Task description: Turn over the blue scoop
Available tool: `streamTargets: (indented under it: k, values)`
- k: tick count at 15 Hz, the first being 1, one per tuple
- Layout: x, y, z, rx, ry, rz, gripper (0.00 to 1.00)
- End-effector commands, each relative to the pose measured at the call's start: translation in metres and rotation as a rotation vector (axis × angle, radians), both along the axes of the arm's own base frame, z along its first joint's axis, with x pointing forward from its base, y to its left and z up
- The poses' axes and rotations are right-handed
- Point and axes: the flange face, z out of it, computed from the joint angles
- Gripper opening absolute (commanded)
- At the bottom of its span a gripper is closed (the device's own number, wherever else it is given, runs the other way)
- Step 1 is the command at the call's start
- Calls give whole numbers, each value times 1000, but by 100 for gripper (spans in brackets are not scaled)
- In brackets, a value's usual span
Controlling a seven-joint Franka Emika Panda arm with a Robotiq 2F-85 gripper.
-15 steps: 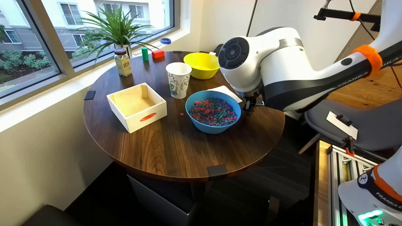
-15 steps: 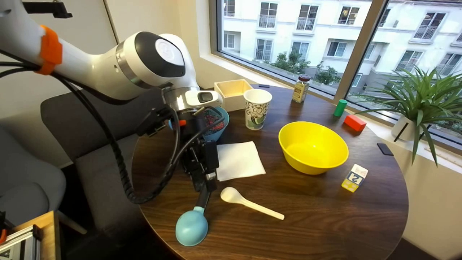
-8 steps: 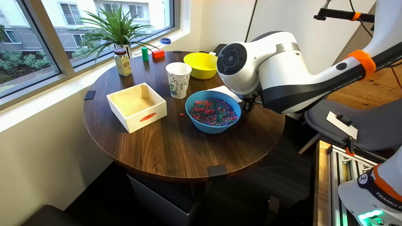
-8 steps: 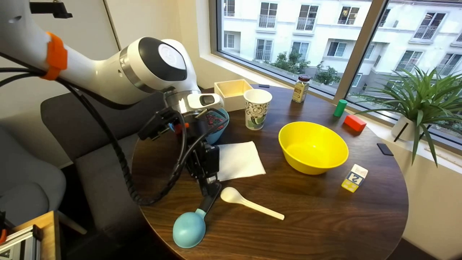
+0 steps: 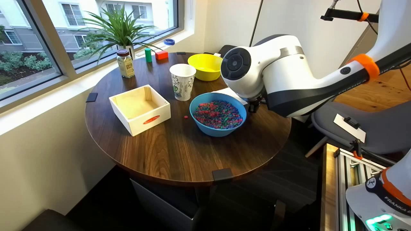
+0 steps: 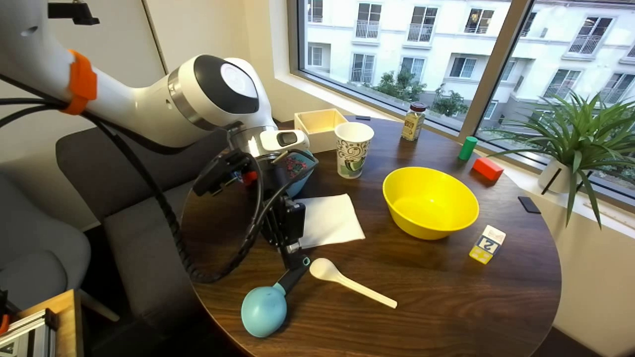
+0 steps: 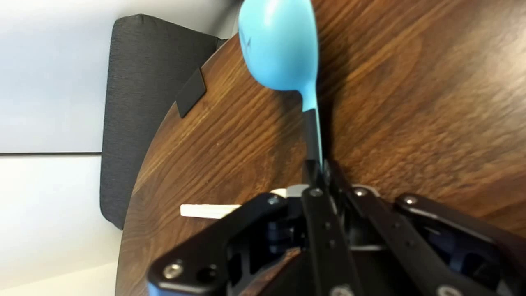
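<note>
The blue scoop [image 6: 264, 311] shows the rounded outside of its cup, near the table's edge. In the wrist view the cup of the blue scoop [image 7: 283, 45] lies beyond the jaws, its dark handle [image 7: 312, 133] running back between them. My gripper [image 7: 319, 170] is shut on that handle, which stands on its narrow edge there. In an exterior view the gripper [image 6: 294, 259] is low over the table, with the handle's end poking out beside the fingers. The cup's hollow side is hidden. Elsewhere the arm covers the scoop, leaving only the gripper [image 5: 254, 106] partly visible.
A white spoon [image 6: 357, 285] lies right beside the handle's end. Around the table stand a yellow bowl [image 6: 430, 206], a letter block [image 6: 487, 244], a paper cup [image 6: 353, 151], a napkin [image 6: 331, 223], a blue bowl of bits [image 5: 218, 130] and a wooden box [image 5: 149, 118].
The jaws have closed on the scoop's handle and the arm has come down slightly. The handle's end has swung toward the white spoon, which has shifted a little to the right.
</note>
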Motion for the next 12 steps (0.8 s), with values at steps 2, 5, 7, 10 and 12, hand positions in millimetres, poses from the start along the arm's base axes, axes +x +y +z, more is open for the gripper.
streamTargets:
  k: [2, 5, 7, 10, 12]
  values:
    - [0, 3, 5, 47, -28, 9, 2]
    - [-4, 4, 23, 112, -66, 16, 2]
    - [-7, 4, 36, 155, -94, 22, 2]
    - [-13, 5, 53, 249, -121, 43, 2]
    - [-18, 4, 61, 315, -134, 58, 2]
